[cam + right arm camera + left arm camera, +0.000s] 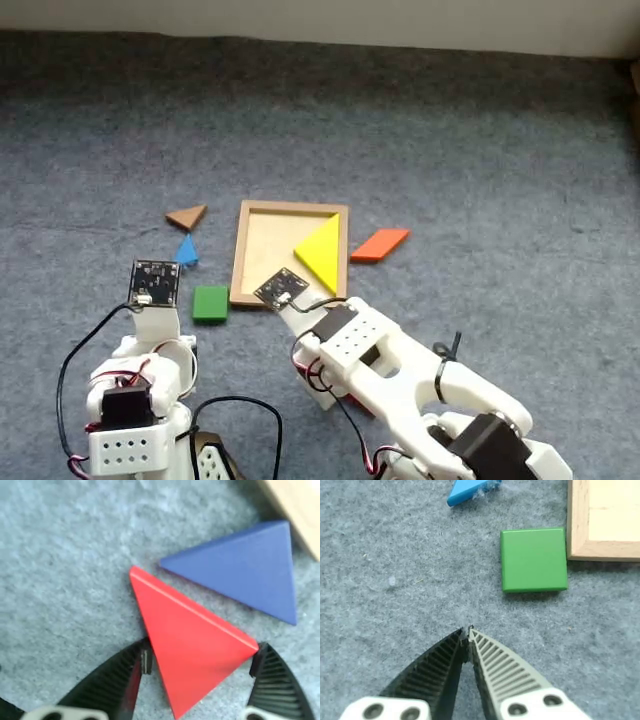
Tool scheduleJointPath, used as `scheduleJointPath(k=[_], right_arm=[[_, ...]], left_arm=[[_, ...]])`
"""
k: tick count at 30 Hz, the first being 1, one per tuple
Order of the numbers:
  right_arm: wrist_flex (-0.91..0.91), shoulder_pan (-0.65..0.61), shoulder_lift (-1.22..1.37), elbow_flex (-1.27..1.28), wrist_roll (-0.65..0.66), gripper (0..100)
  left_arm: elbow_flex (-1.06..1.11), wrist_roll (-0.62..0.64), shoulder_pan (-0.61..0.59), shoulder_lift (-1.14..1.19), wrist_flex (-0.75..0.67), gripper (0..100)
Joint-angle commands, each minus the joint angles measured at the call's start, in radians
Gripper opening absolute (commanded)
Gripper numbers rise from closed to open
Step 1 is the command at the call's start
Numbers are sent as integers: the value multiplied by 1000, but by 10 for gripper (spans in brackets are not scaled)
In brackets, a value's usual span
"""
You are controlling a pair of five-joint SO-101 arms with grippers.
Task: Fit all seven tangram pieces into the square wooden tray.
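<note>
Left gripper [469, 630]: closed, empty, near green square [534, 560]
Right gripper [201, 656]: open, straddling red triangle [192, 640], contact unclear
Tray [238, 262]: yellow triangle [321, 254] inside

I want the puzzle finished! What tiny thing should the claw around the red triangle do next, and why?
Probably close. The right claw is open with a finger on each side of the red triangle, which lies flat on the carpet outside the tray.

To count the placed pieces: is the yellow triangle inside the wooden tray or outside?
Inside: the yellow triangle lies within the wooden tray rim.
</note>
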Motion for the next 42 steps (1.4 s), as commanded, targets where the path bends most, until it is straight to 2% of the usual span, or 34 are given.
scheduleJointPath(k=[1,8,11,17,24,30,42], right_arm=[[-36,-2,-4,-31,9,307],[-33,-2,-4,-31,12,307],[-38,1,-4,-31,61,307],[-38,76,-4,-81,72,307],[-38,41,-4,-99,74,307],[-38,42,4,-102,123,307],[-51,41,7,-42,121,307]], left_arm=[[21,-9,-10,-10,5,24],[21,-9,-10,-10,5,24],[21,-9,-10,-10,5,24],[21,-9,-10,-10,5,24],[21,-9,-10,-10,5,24],[21,-9,-10,-10,5,24],[21,-9,-10,-10,5,24]])
